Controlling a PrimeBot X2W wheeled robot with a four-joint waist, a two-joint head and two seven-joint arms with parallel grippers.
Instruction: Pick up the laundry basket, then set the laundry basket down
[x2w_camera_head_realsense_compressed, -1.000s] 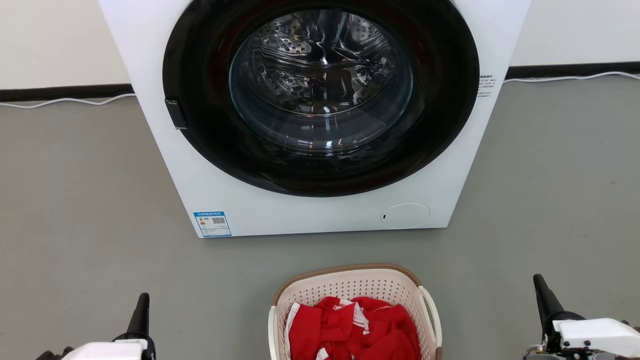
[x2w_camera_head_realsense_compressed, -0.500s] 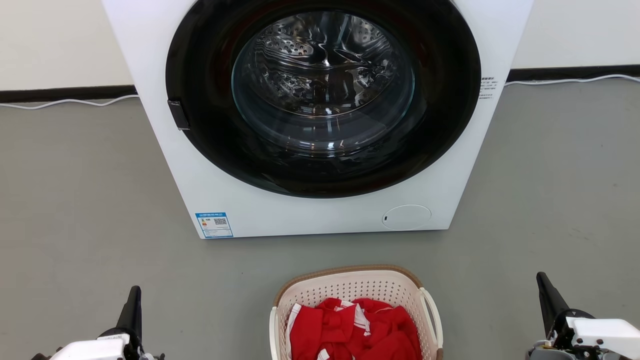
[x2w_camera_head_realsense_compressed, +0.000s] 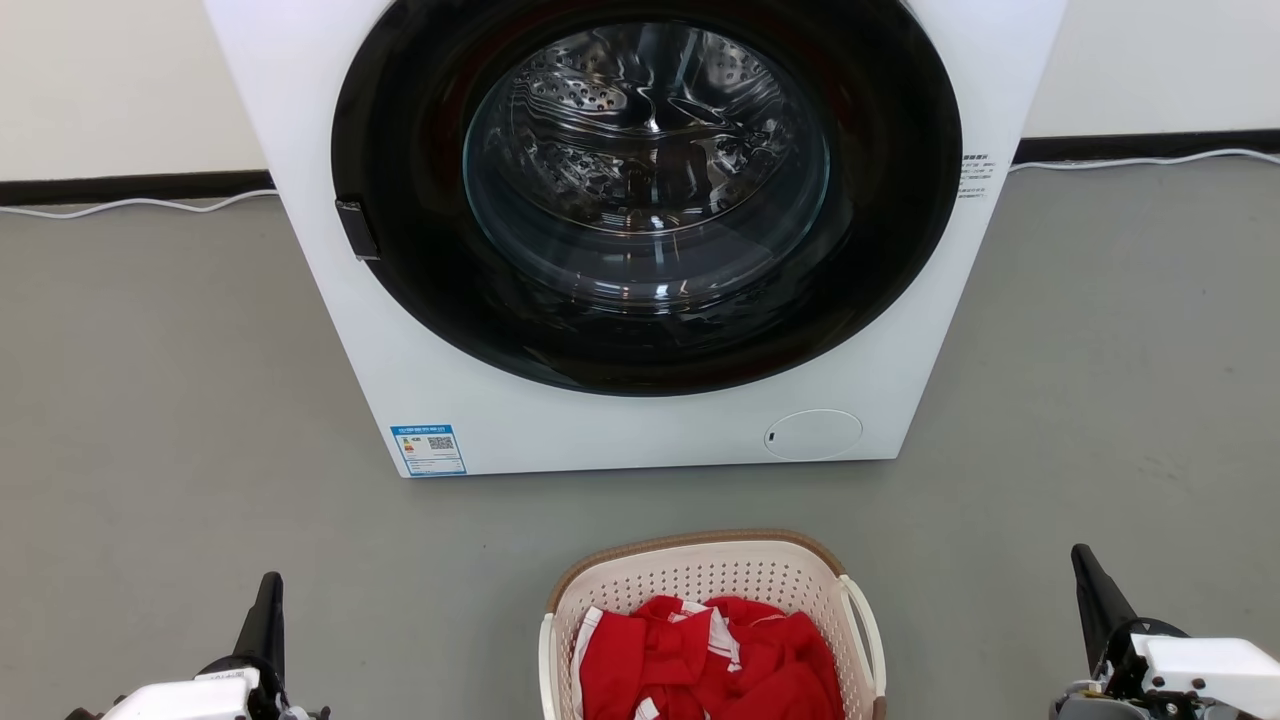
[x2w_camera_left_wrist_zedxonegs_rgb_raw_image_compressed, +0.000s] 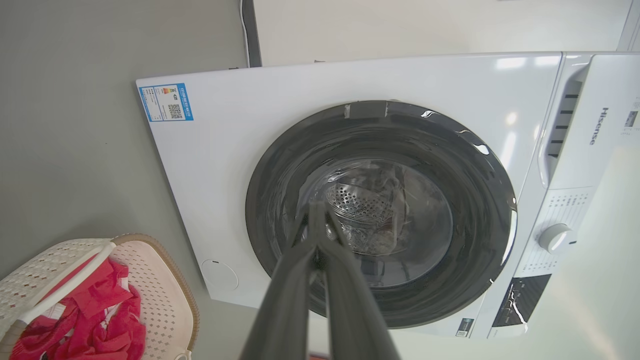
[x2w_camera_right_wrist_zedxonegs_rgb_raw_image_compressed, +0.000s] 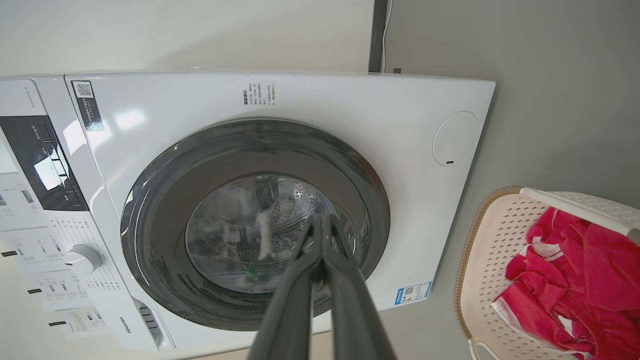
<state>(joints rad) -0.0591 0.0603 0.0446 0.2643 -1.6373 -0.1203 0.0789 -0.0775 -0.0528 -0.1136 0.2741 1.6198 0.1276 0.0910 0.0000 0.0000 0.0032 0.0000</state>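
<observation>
Cream perforated plastic laundry basket (x2w_camera_head_realsense_compressed: 700, 575), brown rim, sits on grey floor (x2w_camera_head_realsense_compressed: 150, 400) before the white front-loading washer (x2w_camera_head_realsense_compressed: 640, 430) — red clothes (x2w_camera_head_realsense_compressed: 720, 655) inside. Your left gripper (x2w_camera_head_realsense_compressed: 268, 590) and right gripper (x2w_camera_head_realsense_compressed: 1082, 562) flank it, well apart, fingers pressed together, empty — likely staged for its side handles (x2w_camera_head_realsense_compressed: 866, 620).

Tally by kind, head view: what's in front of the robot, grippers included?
washing machine: 1
laundry basket: 1
red clothing heap: 1 (separate pieces cannot be told apart)
grippers: 2, the left gripper and the right gripper
Total: 5
</observation>
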